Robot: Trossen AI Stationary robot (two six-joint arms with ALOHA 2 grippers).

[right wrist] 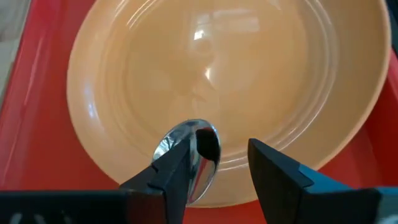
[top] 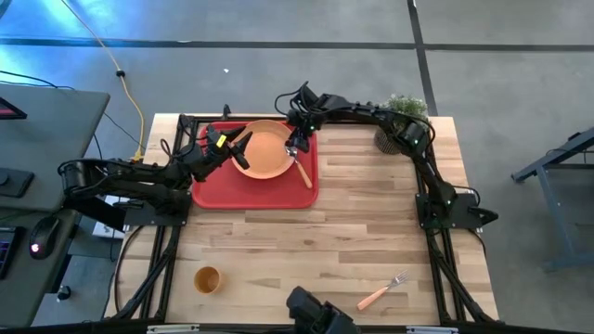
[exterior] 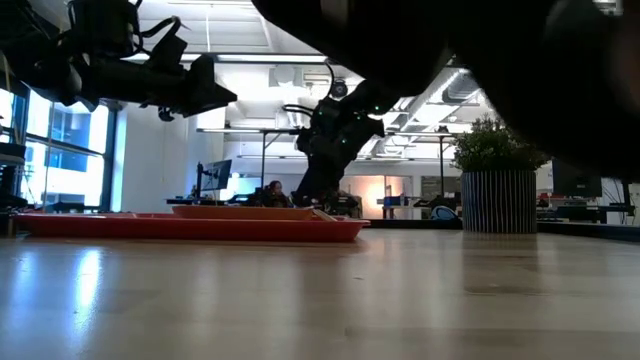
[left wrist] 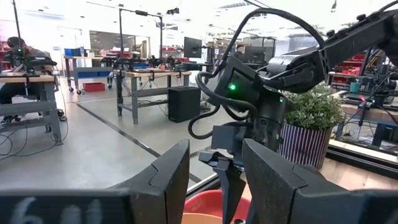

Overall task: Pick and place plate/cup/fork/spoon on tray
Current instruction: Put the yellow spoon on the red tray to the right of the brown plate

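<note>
The orange plate (top: 264, 153) lies on the red tray (top: 213, 190) at the table's far side. The spoon (top: 301, 167) lies at the plate's right: its silver bowl (right wrist: 198, 149) rests on the plate's rim and its handle (top: 305, 176) slants onto the tray. My right gripper (right wrist: 217, 168) is open, pointing down over the bowl. My left gripper (top: 243, 148) is open and empty, raised over the plate's left rim. The cup (top: 206, 278) stands near the table's front left. The fork (top: 382, 292) lies at the front right. My right gripper stands open over the spoon's bowl (right wrist: 202, 146), fingers pointing down. One finger (right wrist: 177, 165) covers the bowl's edge, so I cannot tell whether it touches the spoon. The other finger (right wrist: 270, 165) is clear of it.
A potted plant (top: 401, 125) stands at the table's far right corner, beside my right arm. Bare wooden table (top: 306, 250) lies between the tray and the front edge. A dark jointed arm part reaches in over the front edge.
</note>
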